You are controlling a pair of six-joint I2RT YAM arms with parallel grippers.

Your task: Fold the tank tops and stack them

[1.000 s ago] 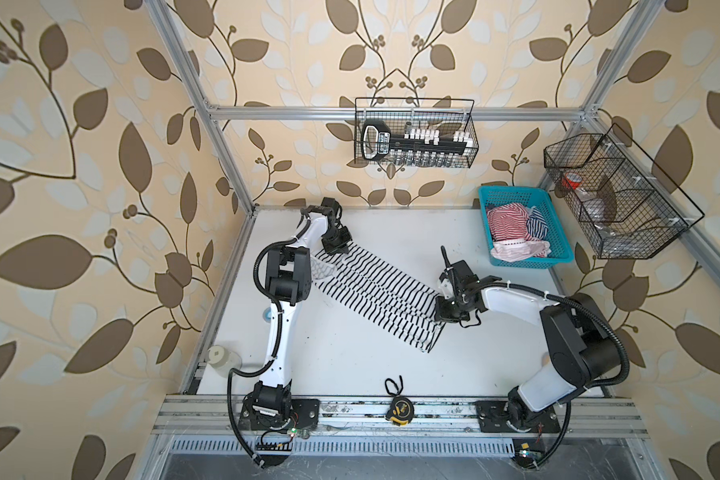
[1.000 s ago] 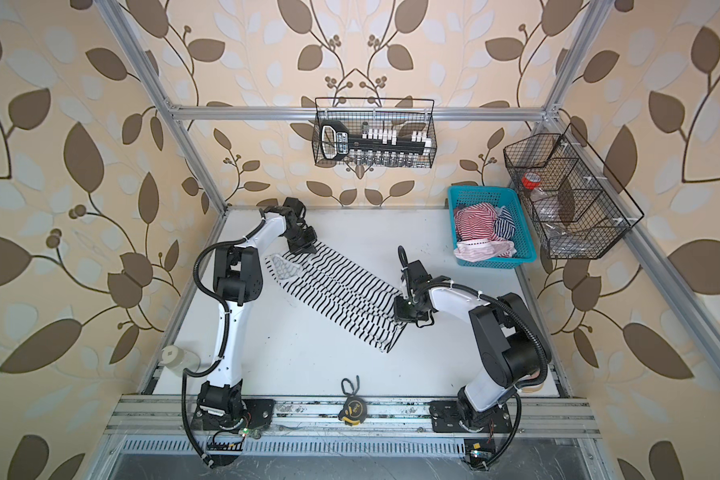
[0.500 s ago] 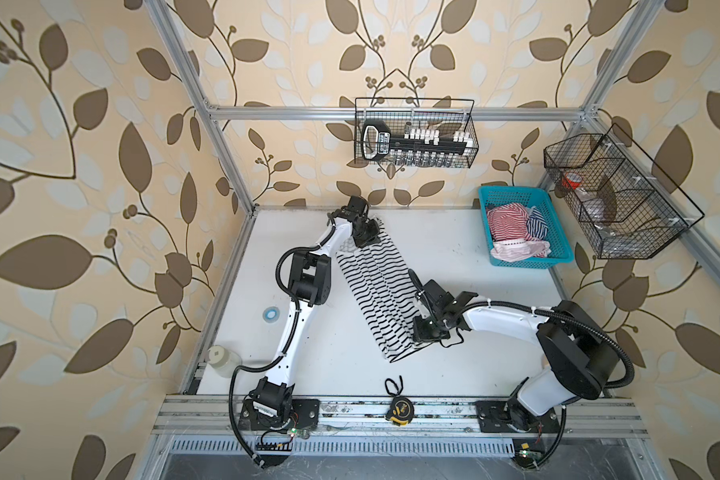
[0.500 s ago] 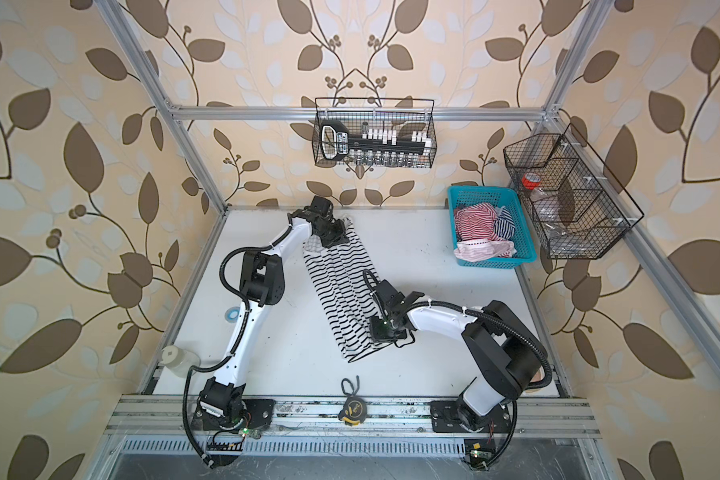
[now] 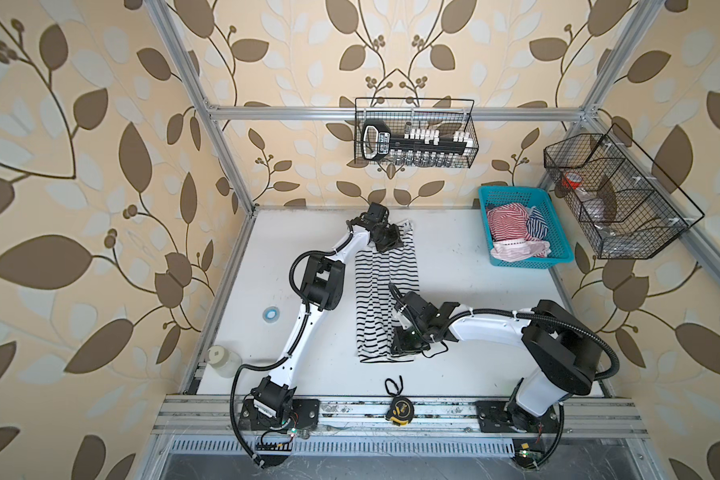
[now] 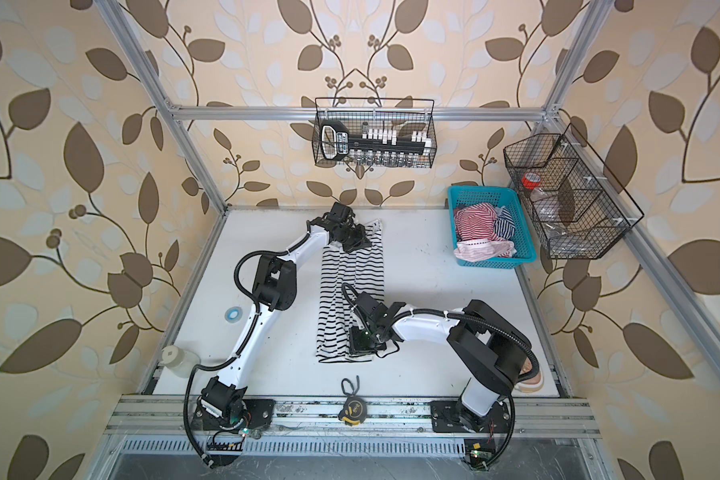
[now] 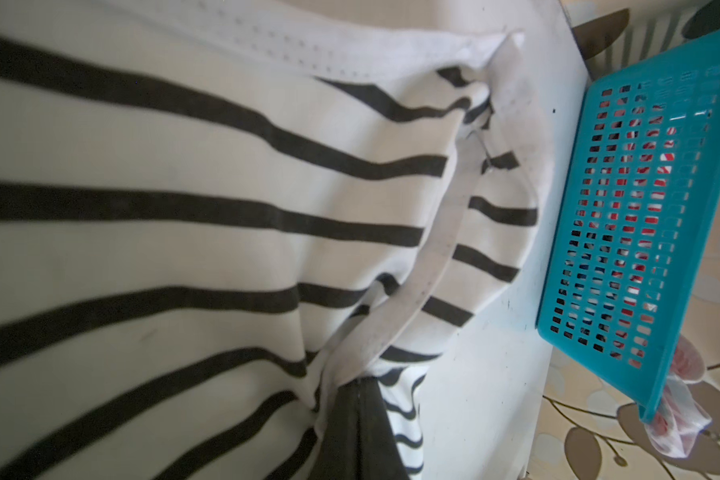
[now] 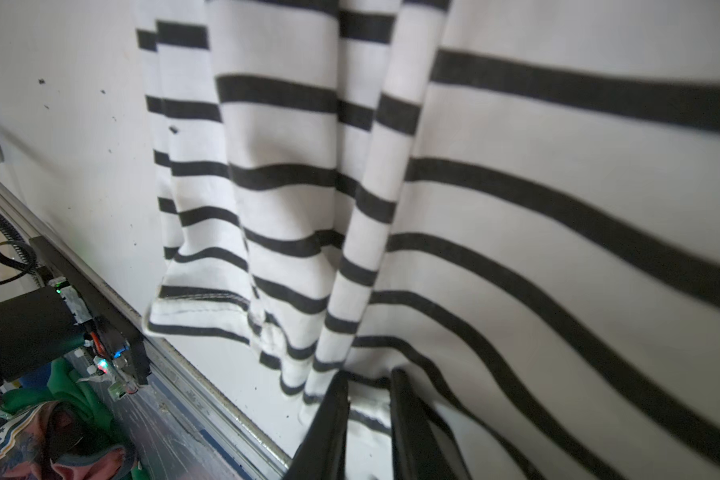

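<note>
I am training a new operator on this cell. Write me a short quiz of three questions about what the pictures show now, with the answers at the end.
1. True or false: the black-and-white tank top lies inside the turquoise basket.
2. Where is the left claw shut on that top? A. at its shoulder end. B. at its hem. C. nowhere, it holds nothing.
3. Fill in: in the basket, beside the red-and-white tank top, lies a ____-and-white one.

Key: 1 false, it lies spread on the table. 2 A. 3 navy, the navy-and-white tank top.
</note>
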